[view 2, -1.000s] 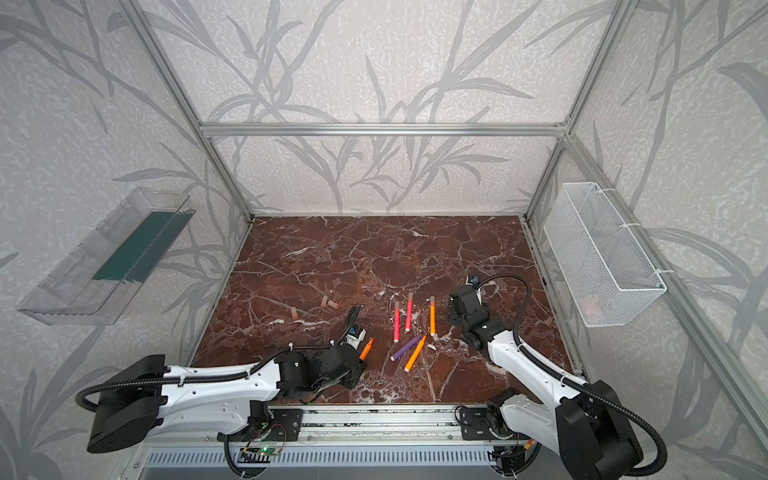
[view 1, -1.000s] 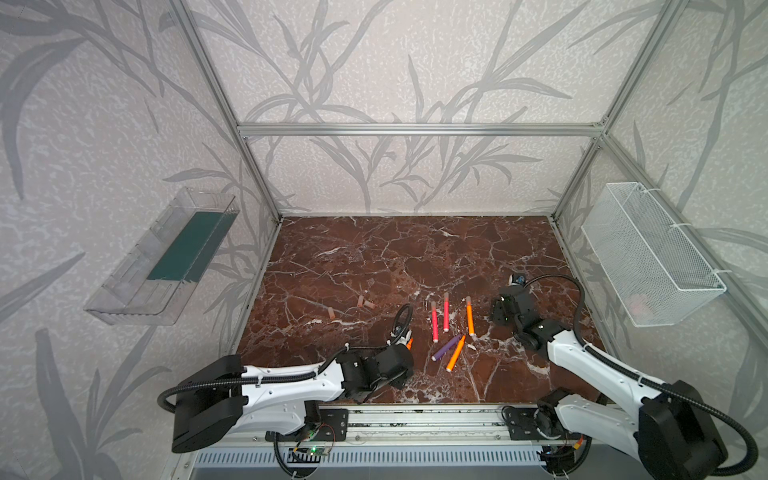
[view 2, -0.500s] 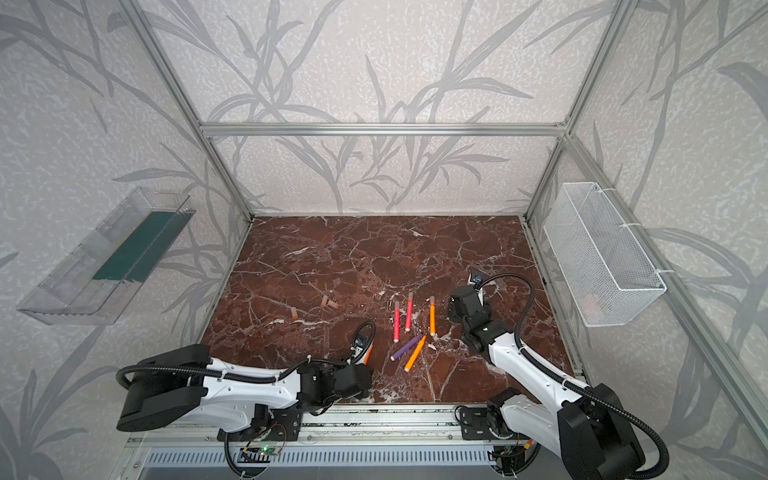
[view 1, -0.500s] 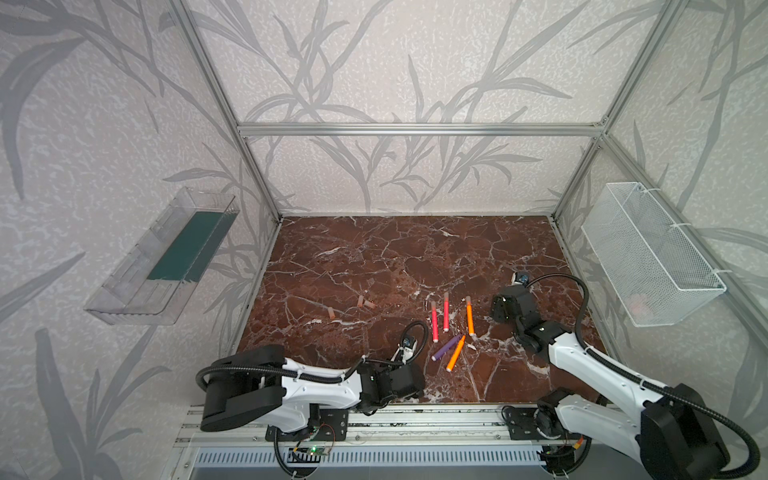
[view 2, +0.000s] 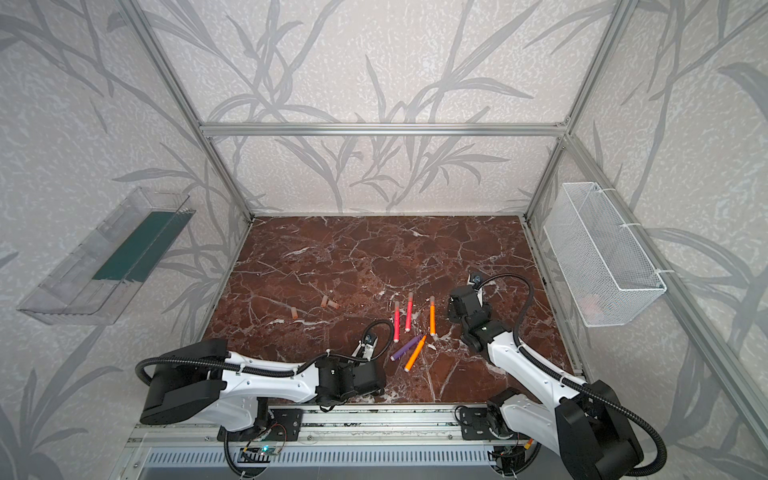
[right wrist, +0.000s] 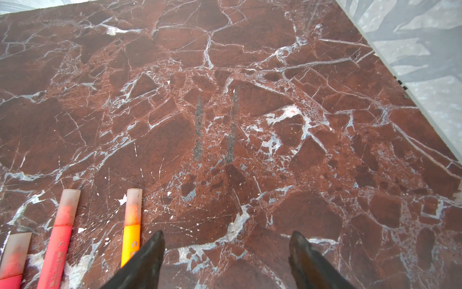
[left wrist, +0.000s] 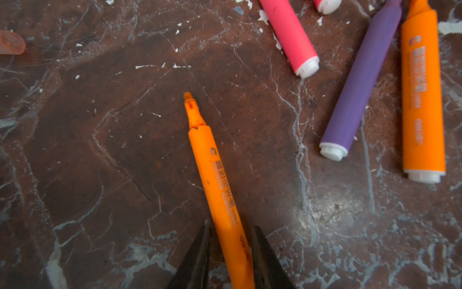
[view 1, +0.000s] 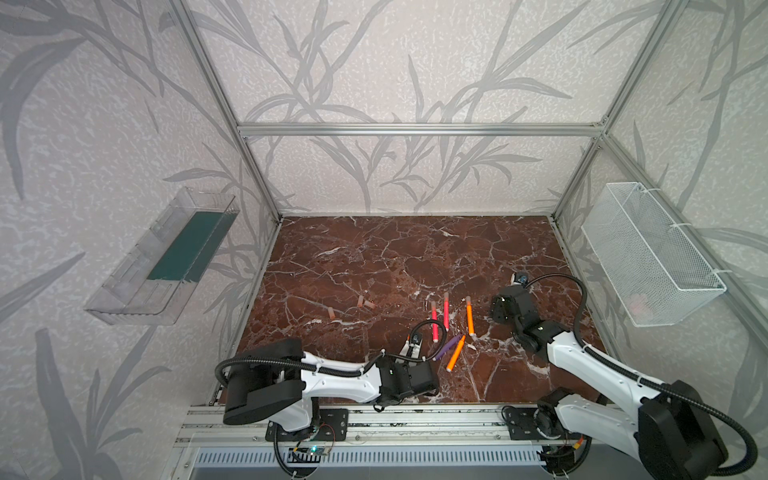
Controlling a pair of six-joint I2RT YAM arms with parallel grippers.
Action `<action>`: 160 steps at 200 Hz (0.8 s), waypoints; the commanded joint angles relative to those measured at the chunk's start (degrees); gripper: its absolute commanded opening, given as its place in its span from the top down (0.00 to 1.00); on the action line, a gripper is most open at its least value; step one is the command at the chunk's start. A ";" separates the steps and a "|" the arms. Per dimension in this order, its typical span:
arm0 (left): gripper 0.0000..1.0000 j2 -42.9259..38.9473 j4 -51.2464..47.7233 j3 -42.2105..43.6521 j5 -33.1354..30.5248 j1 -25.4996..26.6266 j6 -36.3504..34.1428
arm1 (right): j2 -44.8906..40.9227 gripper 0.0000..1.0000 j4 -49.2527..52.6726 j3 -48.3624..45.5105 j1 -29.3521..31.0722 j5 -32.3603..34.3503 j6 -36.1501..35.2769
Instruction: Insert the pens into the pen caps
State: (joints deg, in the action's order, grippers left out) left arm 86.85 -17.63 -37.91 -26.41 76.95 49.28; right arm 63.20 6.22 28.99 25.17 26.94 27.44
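Observation:
In the left wrist view an uncapped orange pen [left wrist: 217, 180] lies on the marble between the jaws of my left gripper [left wrist: 231, 225]. One finger is against it and a sliver of table shows at the other. Beside it lie a purple pen [left wrist: 362, 87], an orange pen [left wrist: 422, 100] and a pink-red one [left wrist: 290, 37]. In a top view, two pink-red pens [view 1: 434, 324] and an orange pen [view 1: 470, 316] wear pen caps, and loose pen caps [view 1: 360, 301] lie left of them. My right gripper [right wrist: 227, 235] stands open over bare marble, right of the capped orange pen [right wrist: 132, 225].
A clear tray [view 1: 166, 257] hangs on the left wall and a white wire basket [view 1: 648, 257] on the right wall. An aluminium rail [view 1: 415, 415] runs along the table's near edge, close behind my left gripper [view 1: 417, 376].
My left arm has swung and its gripper has come down, now covering the orange pen that showed beside it. The right arm has barely moved.

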 commanded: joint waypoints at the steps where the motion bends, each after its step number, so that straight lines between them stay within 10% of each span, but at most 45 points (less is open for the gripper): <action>1: 0.69 2.94 -7.83 -2.54 -4.43 0.31 4.04 | -0.36 0.22 -0.63 0.19 -0.13 0.20 0.38; 160: 0.77 6.67 -4.14 -0.35 -1.33 -0.57 7.12 | -4.76 0.22 -1.21 -2.31 -0.12 -0.65 0.27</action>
State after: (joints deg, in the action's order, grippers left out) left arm 91.92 -19.46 -41.06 -29.63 76.82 54.04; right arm 60.55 5.76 27.99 25.15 26.37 27.46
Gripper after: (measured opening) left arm 0.238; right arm 0.785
